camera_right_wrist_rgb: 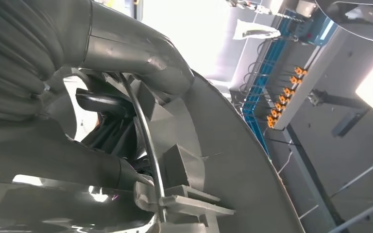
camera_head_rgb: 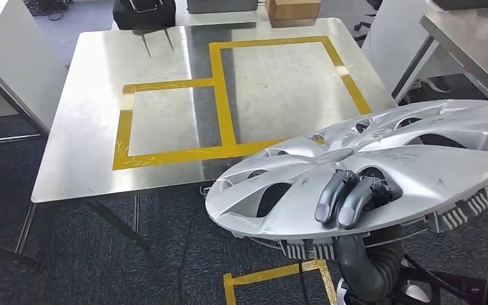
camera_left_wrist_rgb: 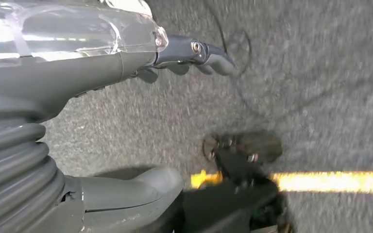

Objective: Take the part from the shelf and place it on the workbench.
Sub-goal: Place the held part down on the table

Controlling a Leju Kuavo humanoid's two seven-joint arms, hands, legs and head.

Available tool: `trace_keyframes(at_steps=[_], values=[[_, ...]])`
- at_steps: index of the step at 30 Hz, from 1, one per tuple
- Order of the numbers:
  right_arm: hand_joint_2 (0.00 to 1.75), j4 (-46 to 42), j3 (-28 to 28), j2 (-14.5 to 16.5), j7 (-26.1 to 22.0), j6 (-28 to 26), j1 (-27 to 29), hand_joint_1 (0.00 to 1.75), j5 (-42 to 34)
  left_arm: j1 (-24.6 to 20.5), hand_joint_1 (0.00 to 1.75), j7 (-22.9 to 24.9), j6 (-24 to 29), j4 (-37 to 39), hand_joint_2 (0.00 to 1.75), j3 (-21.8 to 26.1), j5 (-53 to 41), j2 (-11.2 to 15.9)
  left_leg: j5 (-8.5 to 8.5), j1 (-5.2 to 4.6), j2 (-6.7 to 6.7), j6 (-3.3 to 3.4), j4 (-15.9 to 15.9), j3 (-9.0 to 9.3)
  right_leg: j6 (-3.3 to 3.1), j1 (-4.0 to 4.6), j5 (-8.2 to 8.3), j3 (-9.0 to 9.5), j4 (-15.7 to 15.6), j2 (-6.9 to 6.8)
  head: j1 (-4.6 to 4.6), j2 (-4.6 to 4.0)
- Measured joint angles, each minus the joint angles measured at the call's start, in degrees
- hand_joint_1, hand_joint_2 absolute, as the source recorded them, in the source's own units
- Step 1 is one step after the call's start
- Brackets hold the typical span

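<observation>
while its fingers [camera_head_rgb: 342, 198] curl over the rim, the right robot hand [camera_head_rgb: 351, 202] grips the hubcap [camera_head_rgb: 419, 165].

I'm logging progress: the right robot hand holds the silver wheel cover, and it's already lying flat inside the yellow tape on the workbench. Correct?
Not quite. The right robot hand does hold the silver wheel cover, but the head view shows it in the air, short of the workbench, not inside the yellow tape.

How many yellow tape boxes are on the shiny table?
2. A small box on the workbench's left side and a big box beside it on the right; the hubcap hides the big box's near corner.
</observation>
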Motion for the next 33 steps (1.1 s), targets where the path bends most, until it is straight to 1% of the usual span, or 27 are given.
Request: trace_keyframes(at_steps=[1,2,3,4,5,6,7,8,9,10,12,15,16,17,19,20,21,22,23,24,25,26,28,30,31,32,33], values=[[1.75,0.0,0.0,0.0,0.0,0.0,0.0,1.75,0.0,0.0,0.00,0.0,0.0,0.0,1.75,0.0,0.0,0.0,-0.12,0.17,0.02,0.27,-0.3,0.47,0.38,-0.05,-1.08,-1.07,2.3,-0.02,0.30,0.00],[1.75,-0.1,0.0,0.0,0.0,0.0,0.0,1.75,0.0,-0.1,0.00,0.0,0.0,0.0,1.75,0.0,0.0,0.0,-0.35,0.19,0.07,0.48,-0.4,0.78,0.71,-0.19,-2.42,-2.87,5.7,-0.02,0.68,0.00],[1.75,-0.1,0.0,0.0,0.0,0.0,0.0,1.75,0.0,-0.1,0.00,0.0,0.0,0.0,1.75,0.0,0.0,0.0,-0.62,0.18,0.13,0.62,-0.5,1.05,1.00,-0.33,-3.72,-5.32,9.7,-0.01,1.01,0.01],[1.75,-0.1,0.0,0.0,0.0,0.0,0.0,1.75,0.0,-0.1,0.00,0.0,0.0,0.0,1.75,0.0,0.0,0.0,-0.92,0.16,0.16,0.64,-0.4,1.32,1.19,-0.44,-4.48,-7.69,13.2,-0.01,1.26,0.01],[1.75,0.0,0.0,0.0,0.0,0.0,0.1,1.75,0.0,0.0,0.00,0.0,0.0,0.0,1.75,0.0,0.0,0.0,-1.28,0.15,0.18,0.62,-0.4,1.69,1.29,-0.51,-4.14,-9.37,15.0,-0.02,1.45,0.01],[1.75,0.0,0.0,0.0,0.0,0.0,0.1,1.75,0.0,0.0,0.00,0.0,0.0,0.0,1.75,0.0,0.0,0.0,-1.67,0.15,0.17,0.55,-0.4,2.20,1.30,-0.54,-2.54,-10.04,14.7,-0.03,1.64,0.01],[1.75,0.0,0.0,0.0,0.0,0.0,0.2,1.75,0.0,0.0,0.00,0.0,0.0,0.0,1.75,0.0,0.0,0.0,-2.12,0.15,0.13,0.44,-0.4,2.85,1.20,-0.54,0.13,-9.66,12.3,-0.03,1.85,0.01],[1.75,0.1,0.0,0.0,0.0,0.0,0.2,1.75,0.0,0.0,0.00,0.0,0.0,0.0,1.75,0.0,0.0,-0.1,-2.60,0.16,0.09,0.30,-0.5,3.42,1.01,-0.53,3.11,-8.65,8.7,-0.02,2.07,0.01],[1.75,0.1,0.0,0.0,0.0,0.0,0.2,1.75,0.0,0.0,0.00,0.0,0.0,0.0,1.75,0.0,0.0,-0.1,-3.02,0.08,0.02,0.10,-0.5,3.89,0.73,-0.41,5.23,-7.48,5.5,0.01,2.20,0.00],[1.75,0.1,0.0,0.0,0.0,0.0,0.2,1.75,0.0,-0.1,0.00,0.0,0.0,0.0,1.75,0.0,0.0,-0.2,-3.36,0.01,-0.04,-0.16,-0.5,4.11,0.33,-0.28,6.24,-6.42,2.8,0.03,2.29,0.00],[1.75,0.1,0.0,0.0,0.0,0.0,0.2,1.75,0.0,-0.2,0.00,0.0,0.0,0.0,1.75,0.0,0.0,-0.3,-3.63,-0.09,-0.09,-0.72,-0.6,4.07,-0.49,0.02,5.63,-5.52,0.8,0.07,2.33,-0.01],[1.75,0.0,0.0,0.0,-0.1,0.0,0.3,1.75,0.0,-0.3,0.00,0.0,0.0,0.0,1.75,0.0,0.0,-0.3,-4.43,0.03,0.00,-1.67,0.0,3.95,-1.42,-0.15,5.12,-4.61,-0.6,0.01,2.23,0.00],[1.75,0.0,0.0,0.0,-0.1,0.0,0.3,1.75,0.0,-0.3,0.00,0.0,0.0,0.0,1.75,0.0,0.0,-0.3,-5.36,0.08,-0.02,-1.94,1.9,3.09,-1.72,-0.28,5.05,-4.15,-1.0,-0.07,1.96,0.01],[1.75,0.0,0.0,0.0,-0.2,0.0,0.3,1.75,0.0,-0.3,0.00,-0.1,0.0,0.0,1.75,0.0,0.0,-0.3,-6.64,0.16,-0.05,-2.14,5.0,1.36,-1.98,-0.36,4.90,-3.74,-1.2,-0.16,1.62,0.01],[1.75,-0.1,0.0,0.0,-0.2,0.0,0.3,1.75,0.0,-0.2,0.00,-0.1,0.0,0.0,1.75,0.0,0.0,-0.3,-8.86,0.21,-0.10,-2.39,12.6,-3.47,-2.35,-0.34,4.36,-3.16,-1.3,-0.22,0.86,0.01],[1.75,-0.1,0.0,0.0,-0.2,0.0,0.4,1.75,0.0,-0.1,0.00,0.0,0.0,0.0,1.75,0.0,0.0,-0.3,-8.82,0.21,-0.10,-2.46,14.9,-5.39,-2.39,-0.34,4.03,-2.80,-1.3,-0.20,0.68,0.01],[1.75,-0.1,0.0,0.0,-0.2,0.0,0.4,1.75,0.0,0.0,0.00,0.0,0.0,0.0,1.75,0.0,0.0,-0.3,-7.56,0.21,-0.09,-2.47,15.2,-6.34,-2.36,-0.33,3.64,-2.32,-1.3,-0.15,0.54,0.01],[1.75,-0.1,0.0,0.0,-0.2,0.0,0.4,1.75,0.0,0.0,0.00,0.0,0.0,0.0,1.75,0.0,0.0,-0.3,-5.21,0.21,-0.06,-2.42,13.3,-6.18,-2.25,-0.34,3.18,-1.68,-1.2,-0.09,0.42,0.01],[1.75,-0.1,0.0,0.0,-0.2,0.0,0.4,1.75,0.0,0.0,0.00,0.0,0.0,0.0,1.75,0.0,0.0,-0.2,-2.32,0.21,-0.01,-2.29,9.8,-5.21,-2.09,-0.34,2.65,-1.00,-1.2,-0.05,0.28,0.01],[1.75,0.0,0.0,0.0,-0.2,0.0,0.4,1.75,0.0,0.0,0.00,0.0,0.0,0.0,1.75,0.0,0.0,-0.2,-0.21,0.13,0.06,-2.11,6.5,-3.98,-1.82,-0.25,2.11,-0.45,-1.1,-0.03,0.11,0.00],[1.75,0.0,0.0,0.0,-0.2,0.0,0.3,1.75,0.0,0.0,0.00,0.0,0.0,0.0,1.75,0.0,0.0,-0.2,0.92,0.08,0.13,-1.85,3.6,-2.72,-1.53,-0.16,1.63,-0.06,-1.0,0.03,-0.08,0.00],[1.75,0.0,0.0,0.0,-0.2,0.0,0.3,1.75,-0.1,0.0,0.00,0.1,0.0,0.0,1.75,0.0,0.0,-0.2,1.10,0.00,0.17,-1.53,2.0,-1.96,-1.26,-0.08,1.31,0.11,-1.0,0.08,-0.21,0.00],[1.75,0.0,0.0,0.0,-0.2,0.0,0.2,1.75,-0.1,-0.1,0.00,0.1,0.0,0.0,1.75,0.0,0.0,-0.2,0.27,-0.14,0.13,-0.83,1.0,-1.37,-0.71,-0.07,0.99,0.24,-1.0,0.16,-0.26,0.01],[1.75,-0.1,0.0,0.0,-0.3,0.0,0.2,1.75,-0.1,0.0,0.00,0.0,0.0,0.0,1.75,0.0,0.0,-0.2,0.04,-0.01,0.05,-0.21,0.8,-1.06,-0.08,-0.23,0.27,0.14,-0.5,0.11,-0.05,0.01],[1.75,-0.1,0.0,0.0,-0.3,0.0,0.2,1.75,-0.1,-0.1,0.00,0.0,0.0,0.0,1.75,0.0,0.0,-0.2,-0.09,0.10,0.05,0.09,0.7,-0.77,0.25,-0.31,-0.62,-0.55,1.1,0.10,0.18,0.01],[1.75,-0.1,0.0,0.0,-0.3,0.0,0.2,1.75,-0.1,-0.1,0.00,0.0,0.0,0.0,1.75,0.0,0.0,-0.2,-0.30,0.18,0.09,0.39,0.6,-0.45,0.55,-0.42,-1.90,-1.96,3.9,0.10,0.49,0.01],[1.75,-0.1,0.0,0.0,-0.3,0.0,0.2,1.75,-0.1,-0.1,0.00,0.0,0.0,0.0,1.75,0.0,0.0,-0.2,-0.58,0.16,0.14,0.63,0.6,-0.19,0.79,-0.47,-3.33,-4.12,7.8,0.10,0.84,0.01]])
